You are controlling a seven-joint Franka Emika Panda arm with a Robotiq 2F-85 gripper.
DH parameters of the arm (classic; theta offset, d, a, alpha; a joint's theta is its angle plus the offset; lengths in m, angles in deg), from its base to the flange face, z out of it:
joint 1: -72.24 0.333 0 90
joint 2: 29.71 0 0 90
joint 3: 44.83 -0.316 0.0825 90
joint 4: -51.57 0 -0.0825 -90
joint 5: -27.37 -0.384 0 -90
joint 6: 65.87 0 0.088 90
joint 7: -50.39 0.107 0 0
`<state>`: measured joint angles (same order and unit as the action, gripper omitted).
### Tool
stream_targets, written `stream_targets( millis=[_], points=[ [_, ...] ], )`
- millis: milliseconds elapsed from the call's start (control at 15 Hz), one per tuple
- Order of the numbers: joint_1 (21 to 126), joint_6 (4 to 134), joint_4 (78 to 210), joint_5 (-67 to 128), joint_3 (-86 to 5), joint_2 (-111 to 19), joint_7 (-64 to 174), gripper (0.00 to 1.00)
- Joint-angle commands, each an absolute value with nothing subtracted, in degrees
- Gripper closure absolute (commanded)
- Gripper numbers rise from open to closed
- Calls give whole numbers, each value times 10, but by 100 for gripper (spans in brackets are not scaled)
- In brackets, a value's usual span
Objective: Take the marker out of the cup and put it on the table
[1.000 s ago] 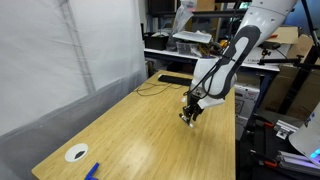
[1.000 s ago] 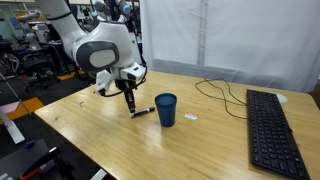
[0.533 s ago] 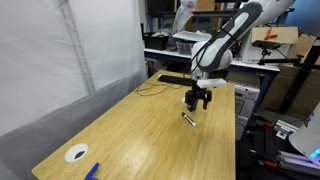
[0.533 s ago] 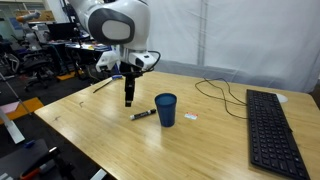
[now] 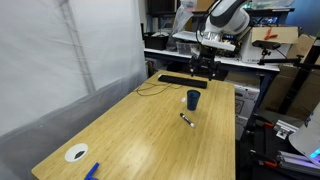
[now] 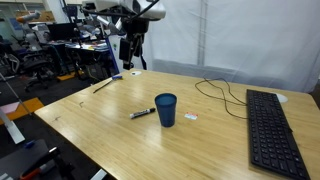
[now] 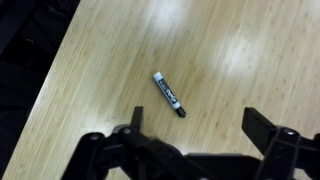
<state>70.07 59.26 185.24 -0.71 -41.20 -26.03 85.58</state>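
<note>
1. The marker (image 7: 169, 93) lies flat on the table (image 7: 230, 60), a slim dark stick with a whitish end. It is near the cup (image 6: 166, 109) but not touching it.
2. The task looks done: the marker is out and resting on wood, and nothing appears left.
3. The gripper (image 7: 193, 116) hangs well above, jaws spread wide, holding nothing.
4. The cup is a plain navy cylinder, possibly plastic, though it is too small to tell. The tabletop is glossy, pale yellowish wood grain.
</note>
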Motion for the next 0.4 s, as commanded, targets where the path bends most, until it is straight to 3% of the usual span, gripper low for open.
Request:
stream_targets(
  millis=[0, 333],
  points=[
    [673, 596, 1844, -25, -394, -241, 920, 0],
    [656, 669, 1850, -23, -385, -256, 1044, 0]
  ],
)
